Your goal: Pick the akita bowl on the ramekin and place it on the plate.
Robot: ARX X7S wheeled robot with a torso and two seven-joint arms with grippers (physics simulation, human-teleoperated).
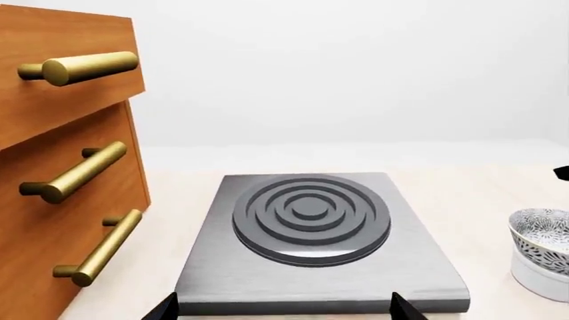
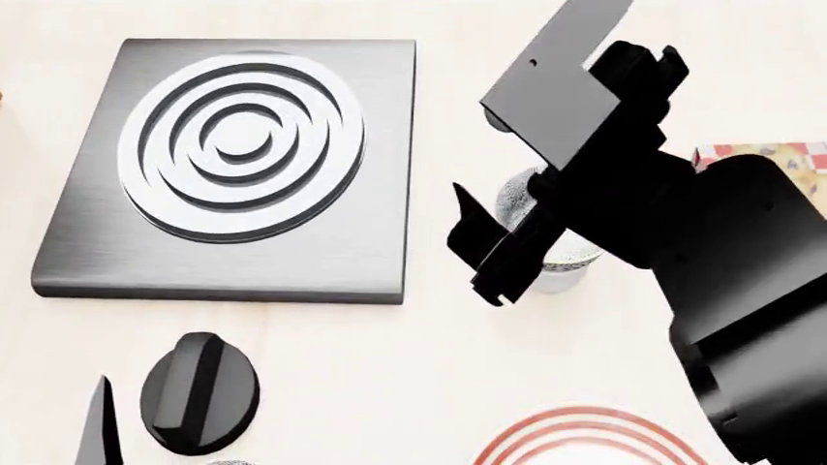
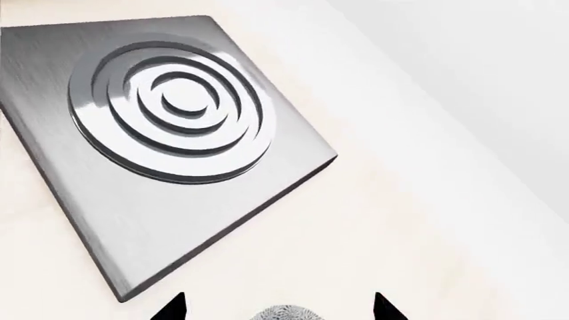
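One hob [image 2: 246, 160] with four concentric rings lies on the tabletop [image 2: 387, 368], with one black knob [image 2: 198, 392] near it. One akita bowl [image 1: 542, 239] sits on one ramekin [image 1: 540, 279], and one plate [image 2: 588, 441] shows. The drawer unit [image 1: 53, 187] carries three brass handles [image 1: 78, 172].

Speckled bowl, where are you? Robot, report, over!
Right gripper open, beside akita bowl. Bowl sits on ramekin, not gripped. Left gripper open, empty. Plate waits; right arm hides most of bowl.

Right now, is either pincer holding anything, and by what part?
Nothing is held. The right pincer is open, fingertips apart above the akita bowl, which sits on the ramekin. The left pincer is open over the stove plate.
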